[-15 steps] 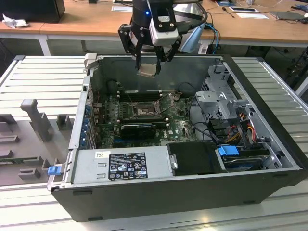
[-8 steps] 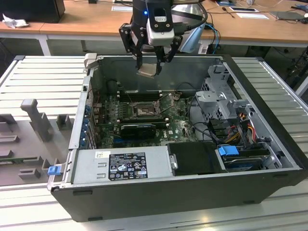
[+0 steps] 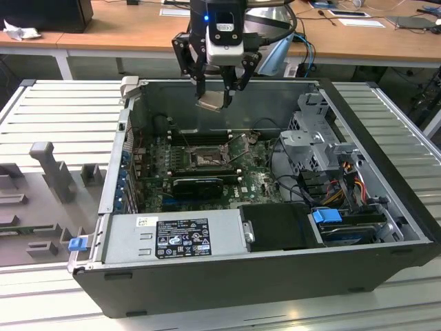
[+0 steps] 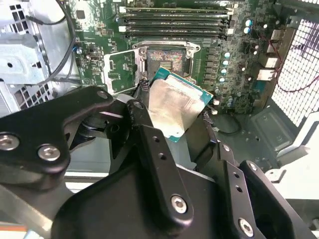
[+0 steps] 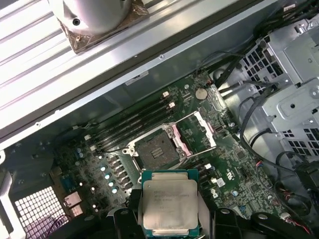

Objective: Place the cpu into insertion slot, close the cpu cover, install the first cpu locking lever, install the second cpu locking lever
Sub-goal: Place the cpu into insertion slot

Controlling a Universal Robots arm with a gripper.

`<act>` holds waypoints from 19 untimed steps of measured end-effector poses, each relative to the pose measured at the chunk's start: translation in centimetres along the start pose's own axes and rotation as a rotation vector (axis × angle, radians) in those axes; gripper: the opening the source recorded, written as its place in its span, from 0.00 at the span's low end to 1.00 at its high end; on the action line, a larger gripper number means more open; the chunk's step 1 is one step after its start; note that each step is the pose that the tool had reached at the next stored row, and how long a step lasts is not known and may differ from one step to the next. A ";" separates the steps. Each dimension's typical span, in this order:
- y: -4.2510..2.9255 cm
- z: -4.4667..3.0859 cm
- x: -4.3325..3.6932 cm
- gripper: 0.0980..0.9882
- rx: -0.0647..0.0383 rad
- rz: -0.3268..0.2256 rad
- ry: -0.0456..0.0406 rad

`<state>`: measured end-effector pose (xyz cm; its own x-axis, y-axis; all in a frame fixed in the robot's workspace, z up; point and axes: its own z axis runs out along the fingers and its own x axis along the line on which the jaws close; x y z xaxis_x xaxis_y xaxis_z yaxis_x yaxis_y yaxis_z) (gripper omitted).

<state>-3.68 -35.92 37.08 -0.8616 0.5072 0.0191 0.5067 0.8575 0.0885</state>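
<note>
An open computer case (image 3: 227,276) lies on its side on a ribbed metal table (image 3: 62,110). Its dark walls frame a green motherboard (image 3: 255,176). A grey power supply (image 3: 172,234) sits along the near wall, and a perforated steel drive cage (image 3: 320,148) stands toward the exterior view's right.

The exterior view alone shows the whole arm end. The black gripper (image 3: 219,96) hangs above the far wall of the case, well clear of the board. The cpu (image 3: 210,103) is a small pale tilted square below it.

The wrist views show what that view cannot. In the second wrist view the black, bolted fingers (image 4: 149,144) pinch the cpu (image 4: 175,107) from opposite edges, so the jaws are clamped on the chip. Its dull silver lid has a brushed sheen and the substrate shows as a thin teal border. In the first wrist view the cpu (image 5: 169,204) appears face-on, square, with its print too small to read.

Beyond it in both wrist views, the insertion slot (image 5: 157,152) (image 4: 167,59) stands bare, a dark square centre inside a bright metal rim. The cpu cover (image 5: 208,130) (image 4: 106,72) is a thin silvery frame with a cut-out window. It is swung open beside the socket, hinged at one edge.

Long black memory slots (image 4: 174,22) run in parallel rows just beside the socket. A round silver coin cell (image 5: 201,92) lies flat on the board near the cover.
</note>
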 end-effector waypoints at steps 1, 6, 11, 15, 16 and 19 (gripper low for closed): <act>0.00 0.00 0.00 0.49 0.000 0.012 -0.0010; 0.00 0.08 0.00 0.49 -0.003 0.130 -0.0116; -0.01 0.16 0.00 0.49 -0.004 0.223 -0.0198; -0.02 0.20 -0.01 0.49 -0.006 0.293 -0.0261; -0.02 0.22 0.00 0.49 -0.006 0.306 -0.0272; -0.02 0.25 0.00 0.49 -0.007 0.343 -0.0305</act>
<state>-3.68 -35.91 36.83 -0.6394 0.7686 0.0191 0.7668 0.6357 0.0887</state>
